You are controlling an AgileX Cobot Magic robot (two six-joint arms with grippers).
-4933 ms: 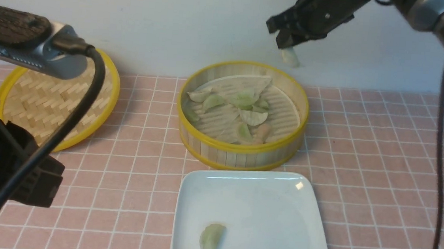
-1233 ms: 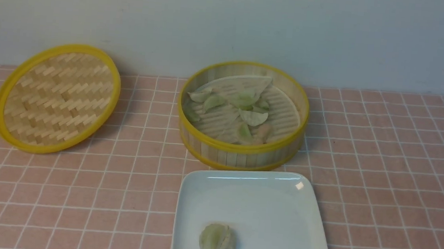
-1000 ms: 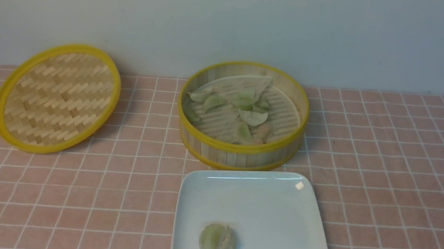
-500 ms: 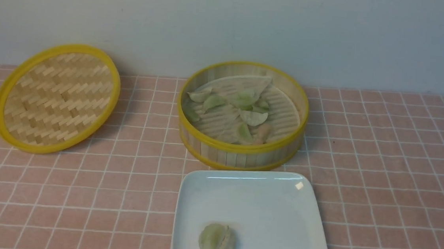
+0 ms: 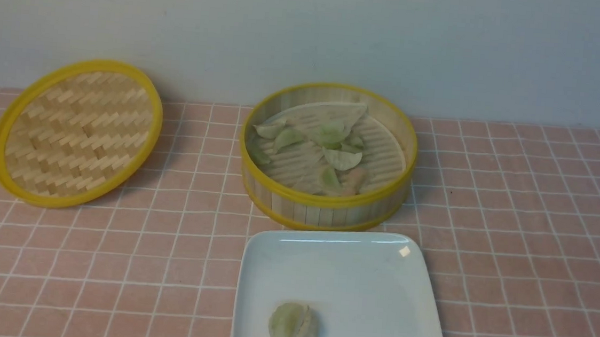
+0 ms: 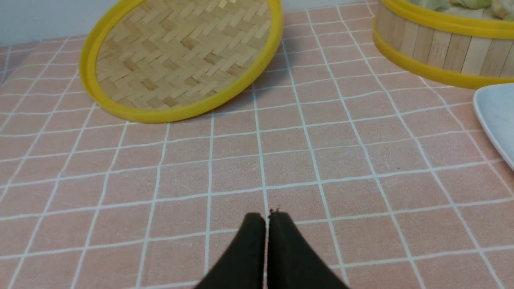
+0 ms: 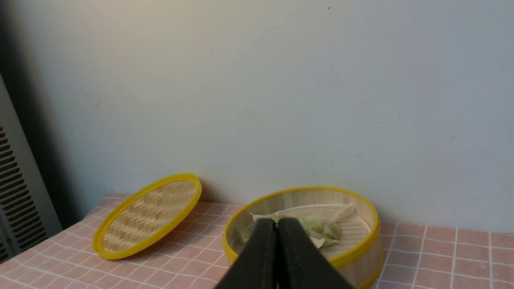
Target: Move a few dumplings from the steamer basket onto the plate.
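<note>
Pale green crescent dumplings (image 5: 328,149) lay heaped in the steamer basket (image 5: 324,205); two more (image 5: 293,327) rested overlapping on the plate (image 5: 377,281), whose near edge was cut off. Left gripper (image 6: 267,218) was clenched empty over the tablecloth (image 6: 321,160). Right gripper (image 7: 277,224) was likewise clenched, partly hiding the basket's contents.

My left gripper (image 6: 266,216) has its two black fingers pressed together, tips touching, nothing between them. It sits low over the pink tiled tablecloth (image 6: 281,160), pointing toward the woven lid (image 6: 180,60), well short of it. My right gripper (image 7: 277,222) is likewise closed, its fingers meeting in a thin seam with nothing held. It is raised well above the tablecloth. Neither arm reaches into the front view, save perhaps a dark speck at its lower left corner.
</note>
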